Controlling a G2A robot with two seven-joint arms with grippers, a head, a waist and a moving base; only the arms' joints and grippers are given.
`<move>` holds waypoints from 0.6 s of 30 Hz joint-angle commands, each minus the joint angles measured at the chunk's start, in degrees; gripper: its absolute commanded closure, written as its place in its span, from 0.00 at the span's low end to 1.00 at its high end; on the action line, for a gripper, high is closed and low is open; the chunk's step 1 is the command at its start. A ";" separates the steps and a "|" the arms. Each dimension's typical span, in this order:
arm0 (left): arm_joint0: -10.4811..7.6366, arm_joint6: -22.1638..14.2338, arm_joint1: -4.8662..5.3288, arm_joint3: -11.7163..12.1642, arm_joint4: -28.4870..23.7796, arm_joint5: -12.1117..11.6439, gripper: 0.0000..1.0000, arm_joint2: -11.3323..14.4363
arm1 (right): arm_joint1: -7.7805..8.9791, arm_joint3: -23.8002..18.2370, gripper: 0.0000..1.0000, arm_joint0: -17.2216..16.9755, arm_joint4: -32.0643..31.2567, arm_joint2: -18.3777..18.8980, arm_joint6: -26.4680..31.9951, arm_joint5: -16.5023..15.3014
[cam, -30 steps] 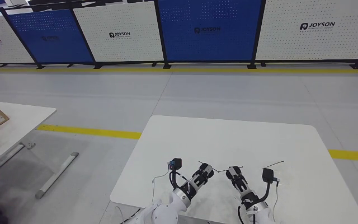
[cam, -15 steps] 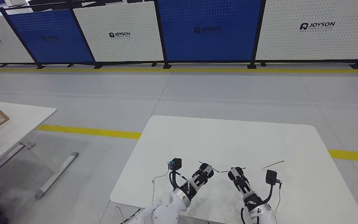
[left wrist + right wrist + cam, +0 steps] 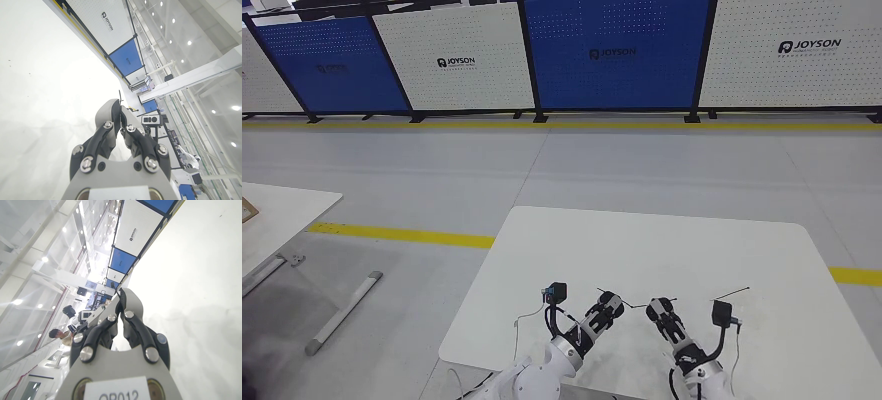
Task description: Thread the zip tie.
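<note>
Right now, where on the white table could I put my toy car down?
The far half of the table is bare, out to its far edge and both sides. It's crowded near the robot: left pincer and right pincer each hold a zip tie, with a loose black strip beside them.

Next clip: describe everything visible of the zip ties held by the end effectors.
The zip ties are two thin, black, plastic-looking strips meeting in the gap between both shut end effectors. The left end effector pinches one tie, a short tip poking out; the right end effector pinches the other tie, a wider head-like end protruding.
</note>
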 commanded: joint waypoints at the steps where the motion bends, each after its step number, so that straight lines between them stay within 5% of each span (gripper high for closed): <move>1: 0.00 0.00 0.00 0.00 0.00 0.00 1.00 0.00 | -0.12 0.21 1.00 0.18 -0.08 -0.17 0.15 0.27; 18: 0.00 0.00 0.00 0.00 0.00 0.00 1.00 0.00 | -0.76 0.64 1.00 -1.01 1.44 1.27 0.27 -2.42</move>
